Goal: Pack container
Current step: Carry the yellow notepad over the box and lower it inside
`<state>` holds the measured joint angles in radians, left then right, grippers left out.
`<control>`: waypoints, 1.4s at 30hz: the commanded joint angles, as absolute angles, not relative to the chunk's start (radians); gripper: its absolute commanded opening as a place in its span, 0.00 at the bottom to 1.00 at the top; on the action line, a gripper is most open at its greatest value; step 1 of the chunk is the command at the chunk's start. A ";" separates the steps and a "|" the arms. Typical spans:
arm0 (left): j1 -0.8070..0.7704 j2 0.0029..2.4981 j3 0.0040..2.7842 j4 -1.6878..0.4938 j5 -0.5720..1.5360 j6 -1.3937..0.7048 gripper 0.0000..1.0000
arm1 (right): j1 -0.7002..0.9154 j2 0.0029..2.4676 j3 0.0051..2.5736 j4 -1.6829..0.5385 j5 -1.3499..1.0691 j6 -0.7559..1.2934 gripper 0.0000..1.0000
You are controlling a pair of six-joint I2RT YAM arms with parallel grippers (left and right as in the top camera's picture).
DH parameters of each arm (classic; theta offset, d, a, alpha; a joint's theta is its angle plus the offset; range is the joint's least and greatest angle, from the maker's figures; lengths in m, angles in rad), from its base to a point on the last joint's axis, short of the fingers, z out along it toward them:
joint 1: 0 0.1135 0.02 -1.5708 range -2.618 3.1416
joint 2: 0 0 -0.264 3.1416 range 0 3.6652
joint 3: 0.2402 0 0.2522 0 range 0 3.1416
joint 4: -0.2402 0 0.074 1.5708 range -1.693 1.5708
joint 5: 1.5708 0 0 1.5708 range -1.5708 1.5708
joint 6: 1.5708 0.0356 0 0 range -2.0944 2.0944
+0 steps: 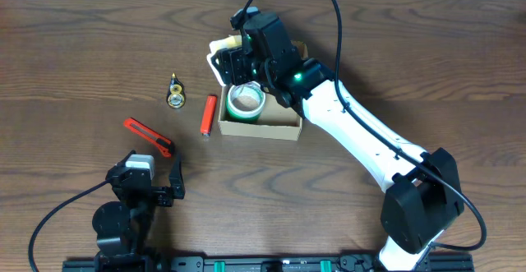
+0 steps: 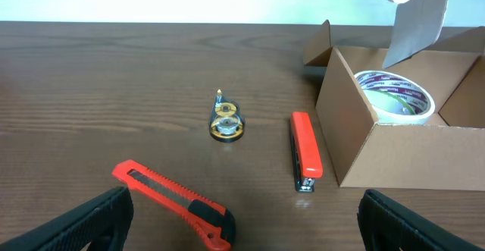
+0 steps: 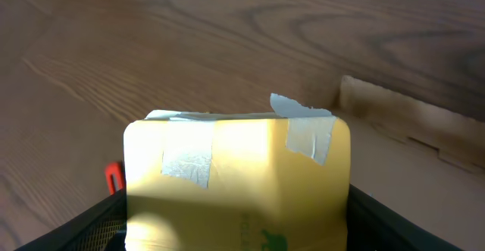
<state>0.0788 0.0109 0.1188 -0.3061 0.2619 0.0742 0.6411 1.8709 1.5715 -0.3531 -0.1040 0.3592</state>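
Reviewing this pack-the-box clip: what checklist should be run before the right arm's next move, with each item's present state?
1. Right gripper jaws closed on the yellow packet: ok.
2. Box open at the top: ok.
3. Room for the packet beside the tape roll: cannot tell; the arm hides part of the box.
4. Left gripper open and away from the box: ok.
5. Stapler and cutter packed: not ok; both lie on the table.
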 commanded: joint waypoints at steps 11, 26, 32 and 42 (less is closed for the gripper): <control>0.085 0.004 0.096 -0.309 0.259 0.063 0.95 | 0.687 1.965 1.574 -0.355 -0.146 0.388 0.75; 0.085 0.004 0.096 -0.309 0.259 0.064 0.95 | 0.686 1.966 1.575 -0.528 -0.066 0.350 0.78; 0.085 0.004 0.096 -0.309 0.259 0.063 0.95 | 0.677 1.951 1.575 -0.544 -0.062 0.340 0.77; 0.085 0.004 0.096 -0.309 0.259 0.063 0.95 | 0.674 1.942 1.575 -0.616 -0.004 0.339 0.77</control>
<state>0.0788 0.0109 0.1188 -0.3058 0.2619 0.0742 0.6785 1.9591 1.5711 -0.6113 -0.0414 0.3550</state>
